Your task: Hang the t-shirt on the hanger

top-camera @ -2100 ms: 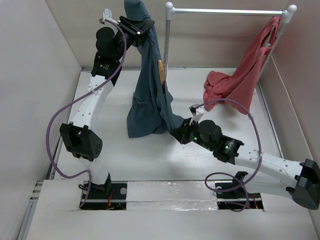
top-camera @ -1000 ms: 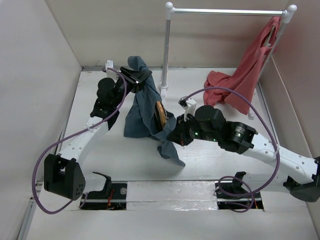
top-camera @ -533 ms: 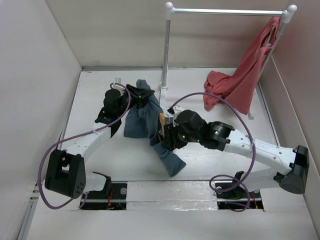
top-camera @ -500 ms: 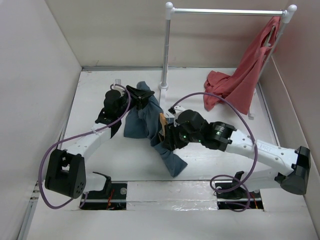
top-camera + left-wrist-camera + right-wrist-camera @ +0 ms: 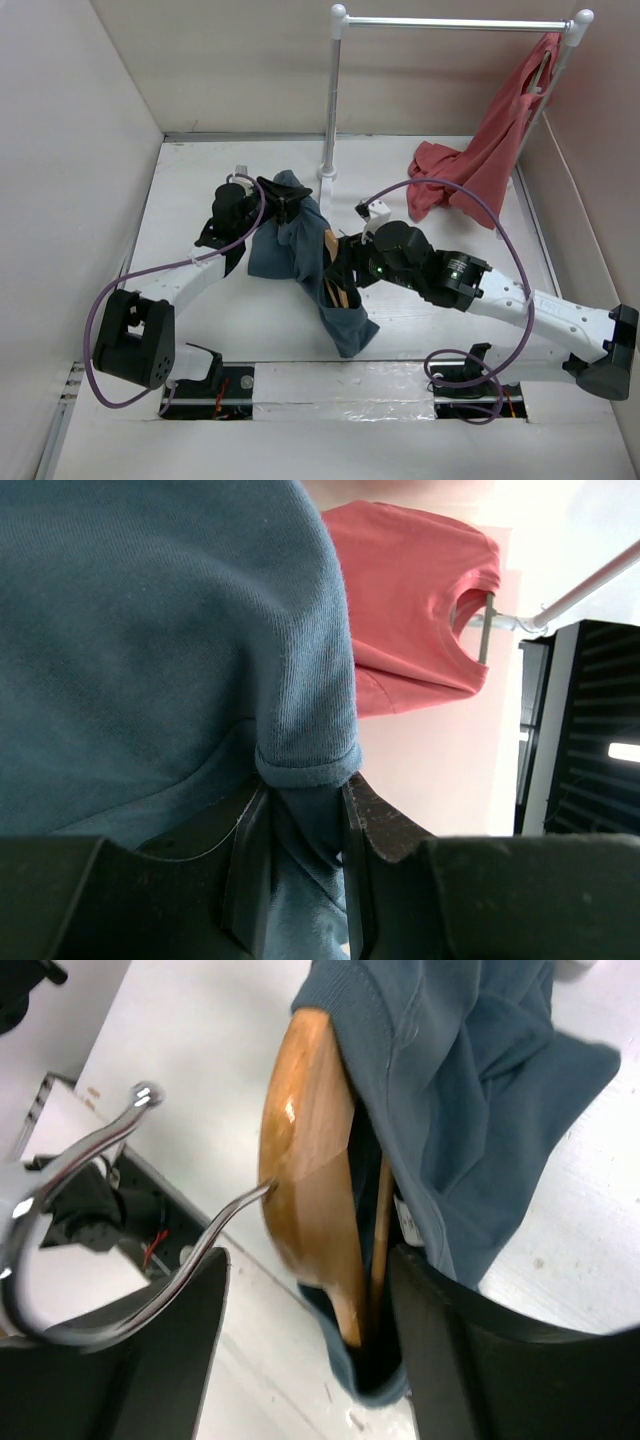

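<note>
Between the left fingers (image 5: 378, 820) a rolled hem of the t-shirt (image 5: 150, 630) is pinched. They are nearly closed, with only that fold of cloth in the gap, and the rest of the shirt bulges over the wrist camera. The right fingers (image 5: 170, 1350) stand wide apart, straddling the hanger (image 5: 310, 1150) and the cloth draped on it, and as far as you can see they clamp neither. From above, the shirt hangs from the left gripper above the tabletop (image 5: 200, 200), between the two arms, with the hanger's wood showing at the cloth's right side.

Expect the shirt to be light, limp knit that sags, folds on itself and slides along smooth wood. Take it by a thick edge such as a hem or the collar, not by flat cloth. The hanger looks rigid and glossy, so probably slippery. Take it at the neck under the hook (image 5: 143, 1094) or along a shoulder.

You cannot see the collar opening, nor whether a hanger shoulder sits inside the neck or merely under a fold. The hanger's lower end is buried in cloth, and the hook's bend is cut off at the wrist view's left edge. You also cannot tell whether the left fingers hold a sleeve hem or the bottom hem.
</note>
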Available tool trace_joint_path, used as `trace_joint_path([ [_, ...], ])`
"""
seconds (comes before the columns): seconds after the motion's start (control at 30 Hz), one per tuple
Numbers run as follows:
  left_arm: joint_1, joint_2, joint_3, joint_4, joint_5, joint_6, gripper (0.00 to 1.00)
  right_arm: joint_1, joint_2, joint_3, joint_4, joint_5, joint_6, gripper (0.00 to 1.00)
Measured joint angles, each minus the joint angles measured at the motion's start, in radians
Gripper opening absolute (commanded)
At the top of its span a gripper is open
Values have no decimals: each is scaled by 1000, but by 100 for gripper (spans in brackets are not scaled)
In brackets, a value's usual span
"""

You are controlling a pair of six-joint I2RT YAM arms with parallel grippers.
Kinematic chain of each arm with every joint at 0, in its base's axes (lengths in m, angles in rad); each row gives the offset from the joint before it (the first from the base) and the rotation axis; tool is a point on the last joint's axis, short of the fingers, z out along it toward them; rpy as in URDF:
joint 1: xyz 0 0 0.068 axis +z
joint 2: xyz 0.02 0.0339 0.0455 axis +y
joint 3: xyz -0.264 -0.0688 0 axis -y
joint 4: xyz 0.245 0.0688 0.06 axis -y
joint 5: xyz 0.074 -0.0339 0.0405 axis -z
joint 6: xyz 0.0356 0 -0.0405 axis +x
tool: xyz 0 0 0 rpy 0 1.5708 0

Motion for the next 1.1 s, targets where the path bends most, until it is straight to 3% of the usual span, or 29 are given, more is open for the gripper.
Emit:
trace_joint_path([
  [0.27, 3, 2, 5, 2, 2, -32, 0, 0, 6, -79, 139, 71, -26, 33],
  [0.43, 6, 8, 5, -14, -9, -31, 0, 2, 6, -125, 202, 90, -25, 32],
  [0.53, 6, 8, 13, -24, -16, -32, 0, 3, 6, -140, 230, 115, -22, 38],
  [0.7, 6, 8, 48, -31, -20, -39, 0, 4, 12, -166, 267, 160, -22, 35],
  [0.73, 5, 8, 57, -30, -17, -41, 0, 4, 21, -175, 270, 168, -23, 33],
  [0.83, 0, 8, 74, -28, -17, -40, 0, 4, 26, -202, 291, 189, -29, 1],
  [1.03, -2, 8, 84, -36, 5, -30, 0, 9, -7, -231, 310, 212, -31, 0],
  [1.1, -9, 8, 108, -51, 14, -10, 7, 9, -31, -233, 301, 214, -30, 0],
])
